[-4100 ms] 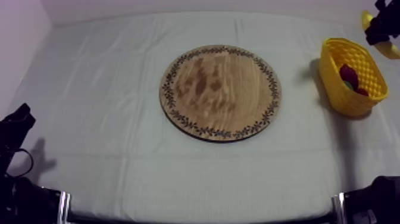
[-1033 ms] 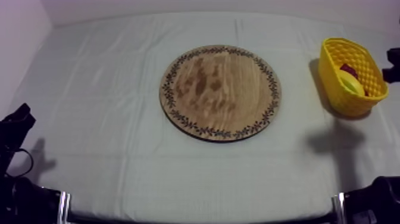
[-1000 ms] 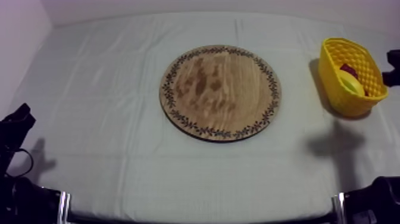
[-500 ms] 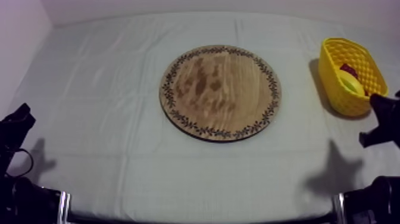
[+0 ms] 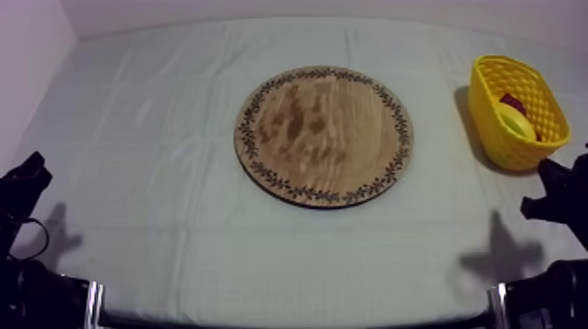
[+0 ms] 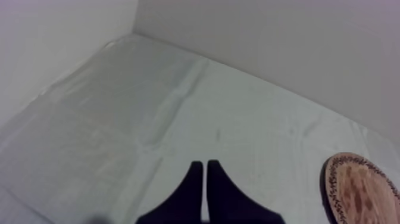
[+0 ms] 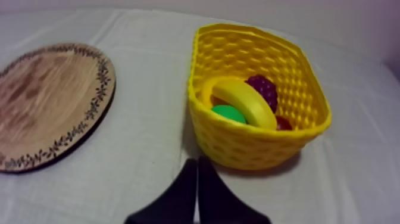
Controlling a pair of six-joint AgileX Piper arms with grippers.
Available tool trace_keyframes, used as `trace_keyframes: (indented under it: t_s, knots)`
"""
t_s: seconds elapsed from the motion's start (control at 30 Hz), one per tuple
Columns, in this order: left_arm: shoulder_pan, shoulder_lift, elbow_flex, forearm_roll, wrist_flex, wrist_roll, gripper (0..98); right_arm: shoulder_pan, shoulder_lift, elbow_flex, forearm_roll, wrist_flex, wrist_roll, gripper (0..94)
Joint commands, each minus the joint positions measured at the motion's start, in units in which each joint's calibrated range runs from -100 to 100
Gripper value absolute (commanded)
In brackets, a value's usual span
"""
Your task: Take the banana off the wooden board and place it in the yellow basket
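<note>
The banana [image 7: 247, 101] lies inside the yellow basket [image 7: 256, 143], on top of a green fruit [image 7: 228, 114], dark grapes [image 7: 263, 87] and a small red fruit [image 7: 284, 123]. From above, the banana [image 5: 518, 123] shows as a yellow curve in the basket [image 5: 516, 149] at the far right. The round wooden board [image 5: 323, 134] sits bare at the table's middle. My right gripper [image 7: 197, 170] is shut on nothing, its fingers together just in front of the basket; from above it hangs low at the right edge [image 5: 553, 194]. My left gripper [image 6: 204, 173] is shut, resting over cloth at the left [image 5: 24, 179].
The board's patterned rim [image 7: 95, 107] lies left of the basket with a strip of bare cloth between them. A wall [image 6: 268, 42] rises behind the table's far edge. Open cloth surrounds the board on all sides.
My right gripper held the banana high beside the basket; the banana now lies in the basket. The right arm has drawn back toward the table's near right edge. The left arm is unmoved.
</note>
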Motion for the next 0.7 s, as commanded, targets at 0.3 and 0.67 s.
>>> trace_keyframes:
  t_s: [0.3, 0.67]
  knots:
    - [0.0, 0.0, 0.0, -0.01, 0.0, 0.0, 0.1, 0.1, 0.0, 0.6, 1.1, -3.0, 3.8, 0.4]
    - [0.0, 0.0, 0.0, -0.01, 0.0, 0.0, 0.1, 0.1, 0.0, 0.6, 1.1, -3.0, 3.7, 0.4]
